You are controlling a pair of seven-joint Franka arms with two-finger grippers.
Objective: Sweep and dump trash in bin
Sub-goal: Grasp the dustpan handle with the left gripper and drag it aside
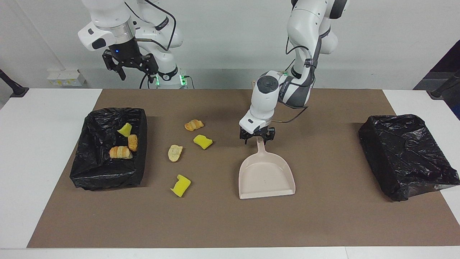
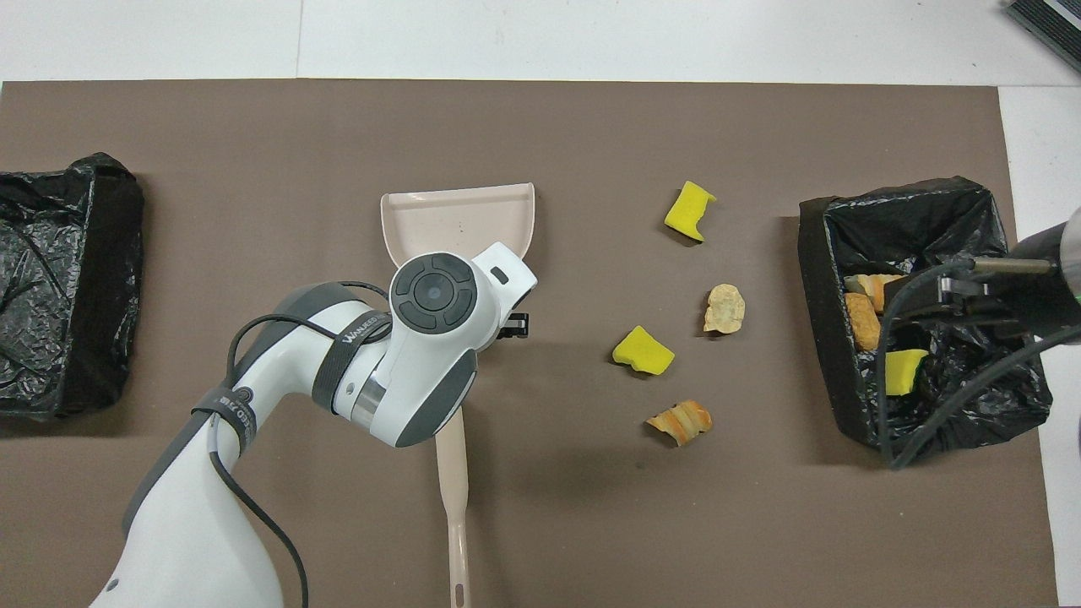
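Beige dustpan lies flat with its handle toward the robots, so the left pincer straddles that handle, grip unclear, while four trash pieces lie beside it, three in the bin; right pincer waits released.

The left arm hides the dustpan handle.

The table is viewed from a high camera placed across from the robots, facing them, with its near and side edges cut off. It is also viewed steeply from above the robots' end. The brown mat is shared.
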